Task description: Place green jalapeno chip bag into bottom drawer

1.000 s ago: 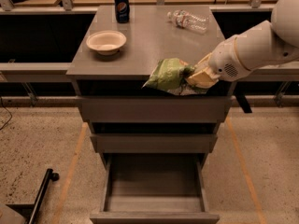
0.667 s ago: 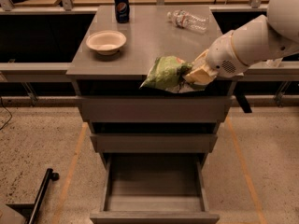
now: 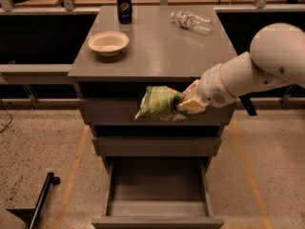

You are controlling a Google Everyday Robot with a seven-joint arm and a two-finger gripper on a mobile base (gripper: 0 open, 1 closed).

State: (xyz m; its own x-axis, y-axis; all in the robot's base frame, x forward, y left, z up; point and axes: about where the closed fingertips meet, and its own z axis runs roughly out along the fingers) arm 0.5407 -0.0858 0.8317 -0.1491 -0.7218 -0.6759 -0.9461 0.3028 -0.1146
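Note:
The green jalapeno chip bag (image 3: 157, 102) hangs in the air in front of the top drawer's grey front, below the cabinet top's front edge. My gripper (image 3: 183, 102) is shut on the bag's right end, with the white arm reaching in from the right. The bottom drawer (image 3: 157, 208) is pulled open straight below the bag; its deep grey box shows nothing inside.
On the cabinet top (image 3: 162, 46) stand a white bowl (image 3: 108, 43), a Pepsi can (image 3: 124, 7) and a lying clear water bottle (image 3: 191, 21). The middle drawer (image 3: 157, 146) is shut. A black bar (image 3: 40, 199) lies on the floor at lower left.
My gripper has carried the green bag off the cabinet top's front edge, forward and down, so it now hangs in front of the top drawer above the open bottom drawer.

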